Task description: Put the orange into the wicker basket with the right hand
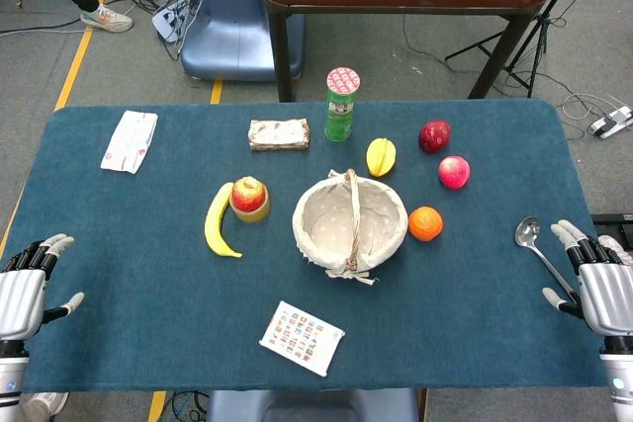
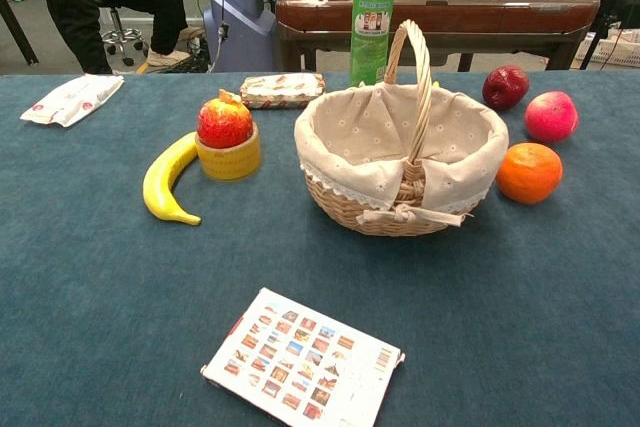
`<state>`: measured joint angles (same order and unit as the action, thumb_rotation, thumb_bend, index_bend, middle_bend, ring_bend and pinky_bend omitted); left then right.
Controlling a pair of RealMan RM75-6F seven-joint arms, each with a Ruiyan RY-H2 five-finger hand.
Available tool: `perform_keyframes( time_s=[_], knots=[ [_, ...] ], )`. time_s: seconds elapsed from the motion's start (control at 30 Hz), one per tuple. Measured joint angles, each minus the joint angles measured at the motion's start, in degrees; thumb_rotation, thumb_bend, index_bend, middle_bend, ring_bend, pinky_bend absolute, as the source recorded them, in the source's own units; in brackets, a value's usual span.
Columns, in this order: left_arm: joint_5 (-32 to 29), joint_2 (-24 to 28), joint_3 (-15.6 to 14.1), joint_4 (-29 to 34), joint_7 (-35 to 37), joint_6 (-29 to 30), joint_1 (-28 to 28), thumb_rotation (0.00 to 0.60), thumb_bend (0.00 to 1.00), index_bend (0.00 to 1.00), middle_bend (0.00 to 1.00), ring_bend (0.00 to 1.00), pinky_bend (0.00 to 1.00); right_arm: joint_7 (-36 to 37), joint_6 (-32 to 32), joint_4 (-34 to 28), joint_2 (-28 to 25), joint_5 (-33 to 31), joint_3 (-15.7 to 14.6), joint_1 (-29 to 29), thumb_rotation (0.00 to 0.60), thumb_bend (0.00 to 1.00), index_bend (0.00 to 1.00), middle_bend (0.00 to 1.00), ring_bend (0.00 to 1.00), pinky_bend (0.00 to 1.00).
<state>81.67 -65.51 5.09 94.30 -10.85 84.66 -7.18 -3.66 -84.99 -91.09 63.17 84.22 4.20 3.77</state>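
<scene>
The orange [image 1: 425,223] [image 2: 529,173] lies on the blue table just right of the wicker basket [image 1: 395,207] [image 2: 400,209], which has a cloth lining, an upright handle and nothing inside. My right hand [image 1: 598,282] hovers over the table's right edge, fingers spread, holding nothing, well right of the orange. Over at the left edge my left hand [image 1: 28,287] hovers the same way with its fingers apart. Neither hand shows in the chest view.
A metal spoon [image 1: 535,246] lies between the orange and my right hand. Two red apples [image 1: 453,172] [image 1: 433,135], a yellow fruit [image 1: 381,156], a green can [image 1: 341,104], a banana [image 1: 219,221], an apple on a tape roll [image 1: 249,199], packets [image 1: 278,133] [image 1: 130,140] and a card [image 1: 302,337] surround the basket.
</scene>
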Motion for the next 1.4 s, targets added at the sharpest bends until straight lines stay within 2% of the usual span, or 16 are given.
perform_keyframes(
  time_s=[0.43,0.73,1.07,1.23,1.4],
  knots=[
    [0.6,-0.1,0.0,-0.1,0.4,0.7,0.1,0.6,0.17,0.24,0.19,0.17,0.24,0.1,0.4,-0.6,-0.6,0.5,0.0,0.4,0.6,0.04,0.14,0.15,0.19,0.34],
    [0.8,0.2,-0.1,-0.1,0.8,0.9,0.2,0.6,0.17,0.24,0.19,0.17,0.24,-1.4,3.8,-1.9,-1.3,0.4,0.6,2.8,0.6,0.04,0.13,0.15,0.19,0.34],
    [1.5,0.2,-0.1,-0.2,1.2,1.2,0.1,0.6,0.17,0.25,0.19,0.17,0.24,-4.5,15.0,-4.2,-1.8,-2.2,2.4,10.2,0.6,0.04,0.03,0.13,0.16,0.34],
    [1.6,0.2,-0.1,-0.3,1.4,1.6,0.3,0.6,0.17,0.25,0.19,0.17,0.24,-6.1,21.8,-4.0,-0.6,-4.7,3.5,14.9,0.6,0.04,0.03,0.12,0.16,0.34],
    [1.7,0.3,-0.2,-0.4,1.6,2.2,0.7,0.6,0.17,0.26,0.19,0.17,0.24,-6.9,28.4,-1.2,2.5,-7.8,4.6,20.2,0.6,0.04,0.03,0.12,0.16,0.34]
  ],
)
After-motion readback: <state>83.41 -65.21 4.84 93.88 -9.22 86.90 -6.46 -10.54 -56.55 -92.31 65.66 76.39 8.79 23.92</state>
